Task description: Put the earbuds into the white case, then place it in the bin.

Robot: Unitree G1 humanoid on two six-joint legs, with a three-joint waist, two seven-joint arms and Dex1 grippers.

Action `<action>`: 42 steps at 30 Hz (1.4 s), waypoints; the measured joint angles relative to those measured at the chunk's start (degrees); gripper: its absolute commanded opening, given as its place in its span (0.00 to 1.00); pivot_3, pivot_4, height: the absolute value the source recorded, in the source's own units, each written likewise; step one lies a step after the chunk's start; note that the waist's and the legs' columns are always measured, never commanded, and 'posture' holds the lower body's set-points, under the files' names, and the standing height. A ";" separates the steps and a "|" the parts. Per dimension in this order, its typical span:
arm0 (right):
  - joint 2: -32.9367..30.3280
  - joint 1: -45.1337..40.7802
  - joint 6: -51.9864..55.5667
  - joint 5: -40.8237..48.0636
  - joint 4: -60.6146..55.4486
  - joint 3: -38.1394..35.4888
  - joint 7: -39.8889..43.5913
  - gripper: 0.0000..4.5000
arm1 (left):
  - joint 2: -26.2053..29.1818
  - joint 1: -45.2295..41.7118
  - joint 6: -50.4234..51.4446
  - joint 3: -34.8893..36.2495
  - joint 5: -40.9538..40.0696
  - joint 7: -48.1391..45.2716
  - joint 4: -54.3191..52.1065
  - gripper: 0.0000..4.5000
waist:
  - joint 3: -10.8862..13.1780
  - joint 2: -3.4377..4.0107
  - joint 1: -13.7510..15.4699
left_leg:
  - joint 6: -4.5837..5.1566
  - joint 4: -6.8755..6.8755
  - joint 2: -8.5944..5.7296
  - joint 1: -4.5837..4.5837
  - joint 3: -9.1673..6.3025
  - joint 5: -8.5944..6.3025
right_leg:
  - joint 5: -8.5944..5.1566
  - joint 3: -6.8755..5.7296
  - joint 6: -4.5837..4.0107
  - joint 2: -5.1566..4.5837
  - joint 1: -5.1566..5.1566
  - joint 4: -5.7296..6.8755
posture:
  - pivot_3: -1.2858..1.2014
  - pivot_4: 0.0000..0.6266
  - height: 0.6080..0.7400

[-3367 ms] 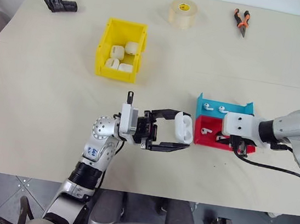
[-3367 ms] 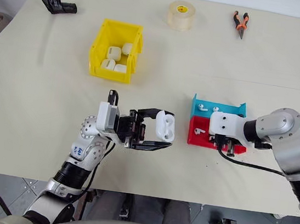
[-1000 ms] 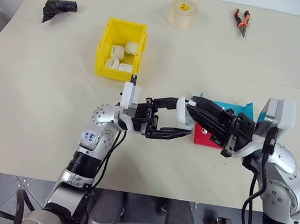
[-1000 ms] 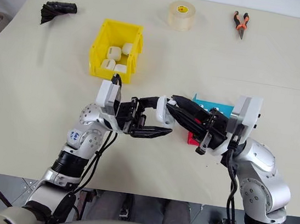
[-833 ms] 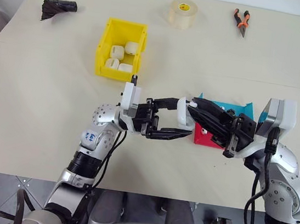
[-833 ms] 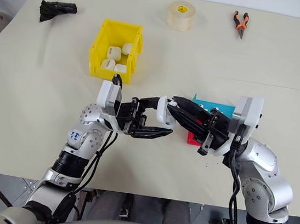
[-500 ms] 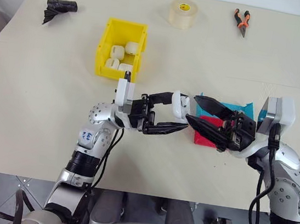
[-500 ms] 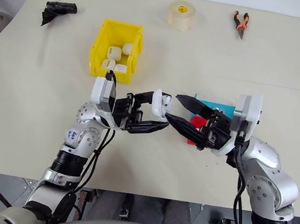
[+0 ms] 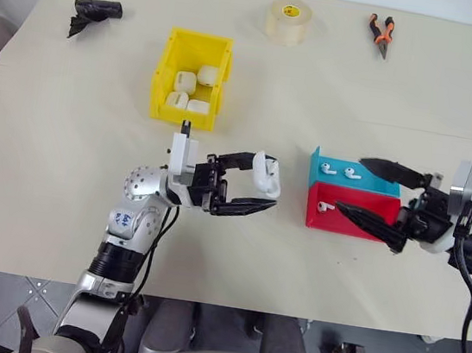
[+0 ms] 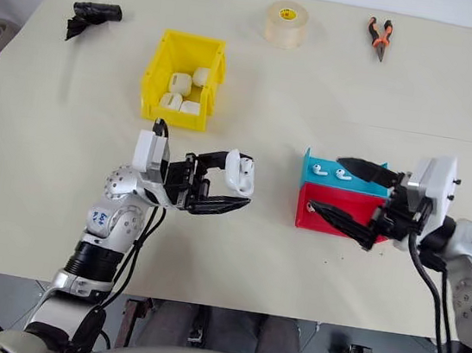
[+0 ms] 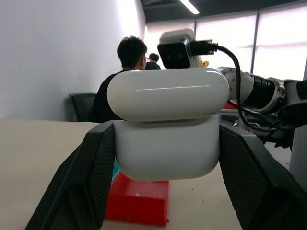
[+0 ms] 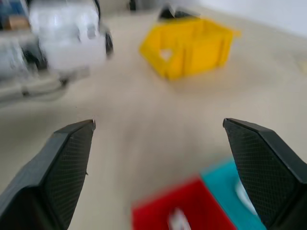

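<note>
A pale worktop [image 9: 66, 145] carried the scene, with a roll of tape [image 9: 289, 21], orange-handled pliers [image 9: 379, 31] and a black bundle [image 9: 91, 11] along its far edge. The yellow bin [image 9: 188, 90] stood left of centre, holding several white cases. The left tool [image 9: 262, 186] was clamped on the white case [image 9: 266, 173], held above the worktop – in the left wrist view its lid stood open above the body. The right tool [image 9: 360, 188] stood wide open and empty, its fingers spanning the blue tray [image 9: 354, 174] and red tray [image 9: 345, 218]. The earbuds [image 9: 341, 169] lay in the blue tray – another in the red.
</note>
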 measured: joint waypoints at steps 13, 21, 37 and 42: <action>-4.92 -13.03 -8.06 -12.52 22.48 2.43 6.27 0.99 | -0.77 1.12 -4.42 0.26 1.31 2.54 -0.12 0.63 | -0.02 0.07 -0.56 | -0.01 -0.01 0.05 0.09 0.11 0.01 | 0.00 0.04 0.00 0.00 -0.01 0.05 | 0.52 0.24 1.00; -5.83 -38.51 -0.82 -28.06 34.57 24.72 10.75 0.99 | -1.93 0.71 -5.97 -0.88 2.47 3.06 0.43 0.63 | -0.02 0.07 -0.19 | -0.01 0.04 0.02 -0.03 0.04 0.01 | 0.00 -0.02 0.00 0.00 -0.02 -0.01 | 0.52 0.24 1.00; 3.13 -55.66 -19.54 -47.48 59.85 38.67 14.75 0.91 | -2.71 0.43 -6.94 -1.81 2.85 4.21 0.38 0.63 | -0.02 0.08 -0.51 | -0.01 -0.04 0.03 -0.04 0.04 0.01 | 0.00 -0.06 0.00 0.00 -0.05 -0.03 | 0.52 0.24 1.00; 3.34 -57.67 -22.55 -50.19 64.07 39.10 15.90 0.54 | -2.65 0.47 -6.94 -1.81 2.85 4.48 0.25 0.63 | -0.02 0.08 -0.80 | -0.02 -0.03 0.04 -0.04 0.04 0.01 | 0.00 -0.06 0.00 0.00 -0.05 -0.02 | 0.52 0.24 1.00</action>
